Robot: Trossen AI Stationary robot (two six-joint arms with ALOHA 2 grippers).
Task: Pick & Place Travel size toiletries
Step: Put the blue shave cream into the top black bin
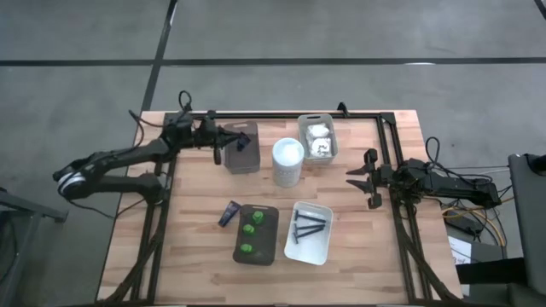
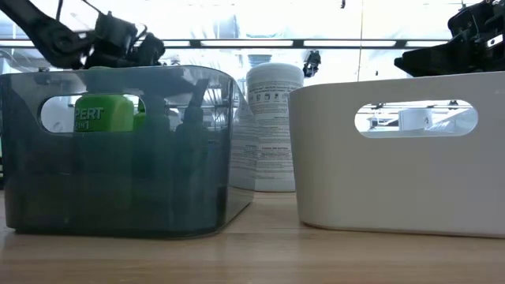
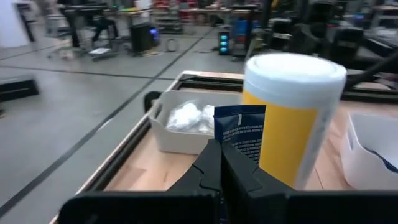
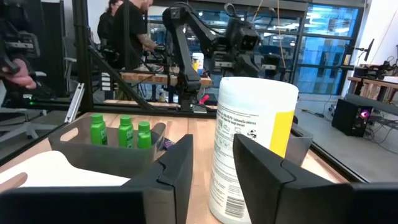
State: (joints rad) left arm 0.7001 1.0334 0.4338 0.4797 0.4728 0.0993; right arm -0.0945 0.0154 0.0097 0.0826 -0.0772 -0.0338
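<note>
left gripper [image 3: 219, 163] clamping navy tube [image 3: 241, 129], seemingly over clear tray [image 1: 241, 147]

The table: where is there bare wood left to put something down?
Bare wood lies along the near edge of the table, in front of the dark tray and white tray, and on the right between the white cylinder and the right claw. The middle is crowded: grey bin, white cylinder, packet tray.

text: "PERT" | on: green bottle [image 2: 102, 114] | other labels unreadable
</note>
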